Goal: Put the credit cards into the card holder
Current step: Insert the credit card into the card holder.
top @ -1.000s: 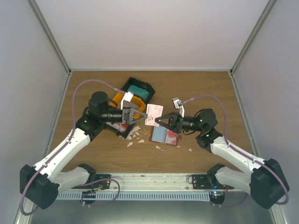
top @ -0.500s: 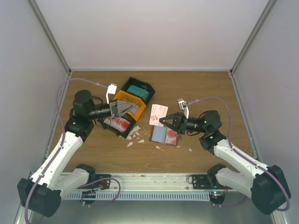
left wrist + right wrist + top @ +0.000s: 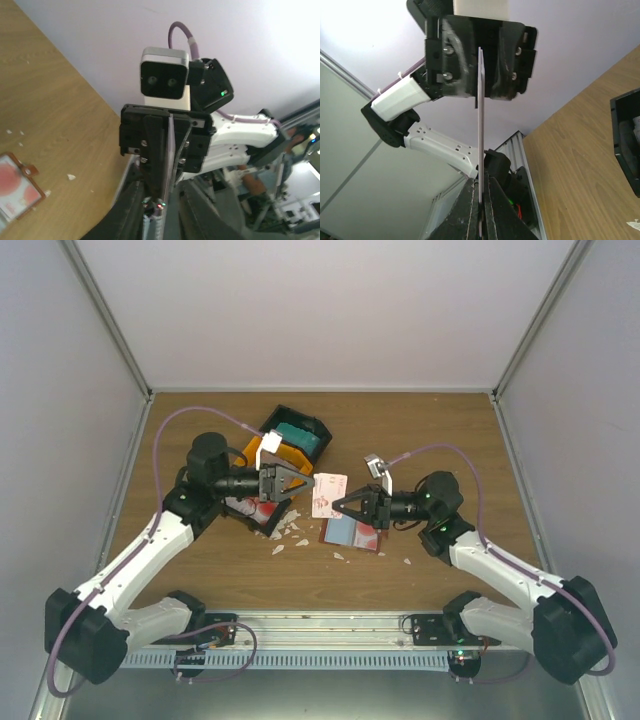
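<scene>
A red-and-white credit card (image 3: 328,494) hangs on edge above the table, with my right gripper (image 3: 339,505) shut on its right end. In the right wrist view the card (image 3: 480,125) is a thin upright line pinched between the fingers (image 3: 470,205). My left gripper (image 3: 305,486) is at the card's left end, jaws apart on either side of the card's edge (image 3: 169,165). The brown card holder (image 3: 370,536) lies open below, with a red-and-white card (image 3: 342,530) on its right side. Its brown edge and snap tab (image 3: 29,170) show in the left wrist view.
A black-and-orange three-bin tray (image 3: 276,447) stands behind my left gripper, with something teal (image 3: 298,437) in its far bin. Another red-and-white flat piece (image 3: 255,508) lies under the left arm. White scraps (image 3: 290,528) litter the wood around the card holder.
My left arm drew away to the left, then swung back to the card, and its jaws have parted. The right gripper kept the card and shifted slightly left.
</scene>
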Controlling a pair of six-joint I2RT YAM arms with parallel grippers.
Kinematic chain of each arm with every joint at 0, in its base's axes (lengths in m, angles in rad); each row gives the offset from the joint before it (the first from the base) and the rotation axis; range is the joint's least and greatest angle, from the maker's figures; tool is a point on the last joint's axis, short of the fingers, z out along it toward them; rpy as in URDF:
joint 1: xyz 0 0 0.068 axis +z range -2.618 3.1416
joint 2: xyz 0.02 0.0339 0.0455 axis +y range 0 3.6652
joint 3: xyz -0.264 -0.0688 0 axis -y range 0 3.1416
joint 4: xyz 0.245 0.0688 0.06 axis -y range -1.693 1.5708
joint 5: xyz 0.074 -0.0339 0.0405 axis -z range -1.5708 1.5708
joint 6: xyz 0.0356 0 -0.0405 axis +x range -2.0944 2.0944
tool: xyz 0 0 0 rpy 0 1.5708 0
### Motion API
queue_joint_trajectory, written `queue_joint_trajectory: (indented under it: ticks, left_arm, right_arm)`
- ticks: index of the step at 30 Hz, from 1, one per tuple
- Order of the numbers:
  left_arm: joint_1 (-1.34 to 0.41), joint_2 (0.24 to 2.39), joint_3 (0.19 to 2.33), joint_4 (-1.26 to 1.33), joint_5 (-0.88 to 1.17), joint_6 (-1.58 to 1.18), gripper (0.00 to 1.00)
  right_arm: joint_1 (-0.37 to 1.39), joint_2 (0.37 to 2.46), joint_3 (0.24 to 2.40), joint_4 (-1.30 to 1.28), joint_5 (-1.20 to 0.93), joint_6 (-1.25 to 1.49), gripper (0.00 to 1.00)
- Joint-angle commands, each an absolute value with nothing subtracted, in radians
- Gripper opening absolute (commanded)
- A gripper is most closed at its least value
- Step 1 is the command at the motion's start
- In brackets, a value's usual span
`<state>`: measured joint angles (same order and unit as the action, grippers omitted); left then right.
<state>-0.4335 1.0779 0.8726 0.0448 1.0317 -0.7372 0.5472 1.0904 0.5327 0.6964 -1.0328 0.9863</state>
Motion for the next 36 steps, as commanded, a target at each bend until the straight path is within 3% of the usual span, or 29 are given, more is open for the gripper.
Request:
queue_joint_trajectory:
  ticks: [1,15,17,20,36]
  left_arm:
    - [-0.456,1.102,0.87,0.105,1.022,-0.726,0.15]
    - [-0.503,1.145,0.876,0.081,1.036,-0.71,0.16]
    - [-0.521,1.147,0.875,0.09,1.041,-0.71,0.14]
    - [-0.528,1.134,0.877,0.098,1.037,-0.713,0.0]
    - [-0.407,1.073,0.86,0.085,0.973,-0.838,0.0]
  right_arm:
    - [0.563,1.087,0.575,0.717,-1.074,0.96,0.0]
    - [0.568,1.08,0.613,0.699,-1.101,0.945,0.0]
    - [0.567,1.084,0.624,0.68,-1.083,0.942,0.01]
    - [0.565,1.086,0.632,0.642,-1.034,0.926,0.07]
    - [0.504,1.008,0.529,0.676,-0.864,1.026,0.09]
